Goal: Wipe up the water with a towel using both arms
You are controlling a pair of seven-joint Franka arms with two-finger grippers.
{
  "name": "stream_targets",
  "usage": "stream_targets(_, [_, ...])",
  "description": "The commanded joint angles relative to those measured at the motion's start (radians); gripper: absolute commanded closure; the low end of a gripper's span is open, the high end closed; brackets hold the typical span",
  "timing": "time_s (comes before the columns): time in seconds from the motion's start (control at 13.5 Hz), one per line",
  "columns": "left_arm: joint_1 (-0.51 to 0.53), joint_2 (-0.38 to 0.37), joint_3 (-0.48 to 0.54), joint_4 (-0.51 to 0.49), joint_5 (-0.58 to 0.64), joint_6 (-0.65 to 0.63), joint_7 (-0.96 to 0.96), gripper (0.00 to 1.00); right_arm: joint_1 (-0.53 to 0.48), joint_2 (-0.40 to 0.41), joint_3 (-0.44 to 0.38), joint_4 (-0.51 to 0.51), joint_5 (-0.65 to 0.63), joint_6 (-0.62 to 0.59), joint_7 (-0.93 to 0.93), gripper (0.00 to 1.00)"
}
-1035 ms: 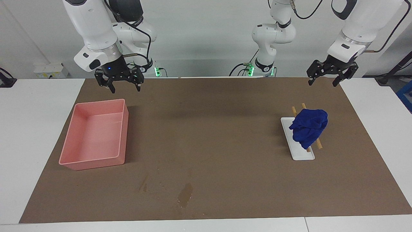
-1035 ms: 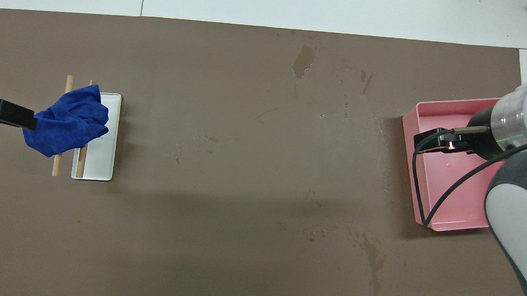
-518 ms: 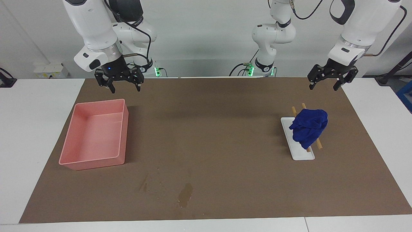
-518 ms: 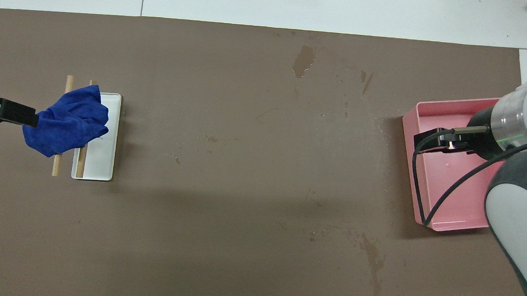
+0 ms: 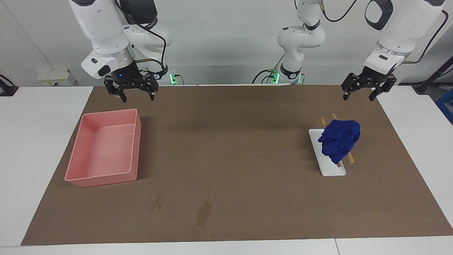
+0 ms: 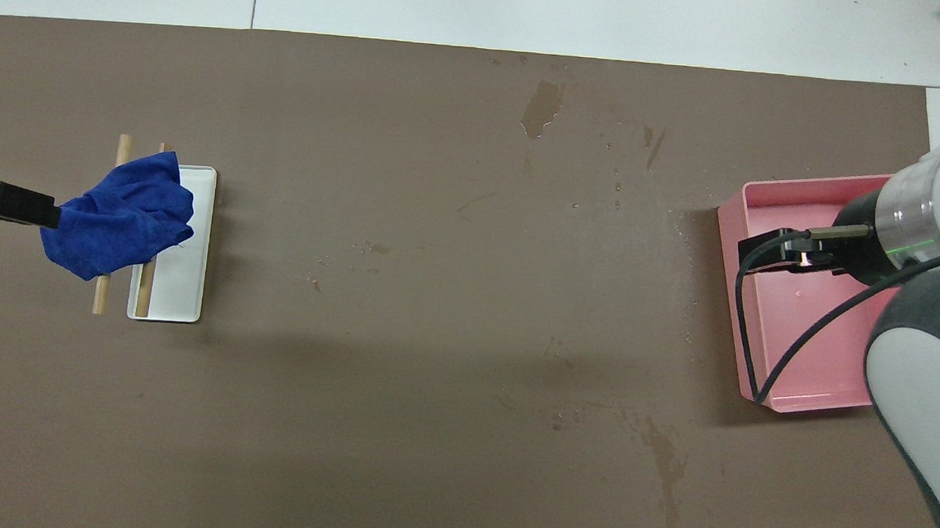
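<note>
The blue towel lies bunched on two wooden sticks over a white tray; it also shows in the overhead view. The water is a dark blotch near the mat's edge farthest from the robots, with a thin streak beside it; the blotch also shows from above. My left gripper hangs open and empty, raised above the towel. My right gripper hangs open and empty over the pink tub's inner side.
The pink tub stands at the right arm's end of the brown mat; its rim shows from above. The white tray and the sticks lie under the towel. Fainter dark marks sit nearer to the robots.
My left gripper has drifted slightly toward the left arm's end of the table and sunk a little. The right arm, towel and water have not moved.
</note>
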Motion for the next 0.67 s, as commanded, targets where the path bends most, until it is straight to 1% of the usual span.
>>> stream_targets(0.0, [0.012,-0.036,-0.004,-0.058,-0.005,0.043,0.021,0.00,-0.017,-0.023,0.005,-0.027,0.021,0.015,-0.016,0.00])
stream_targets(0.59, [0.014,-0.035,-0.004,-0.084,-0.005,0.073,0.035,0.00,-0.017,-0.023,0.005,-0.026,0.021,0.015,-0.016,0.00])
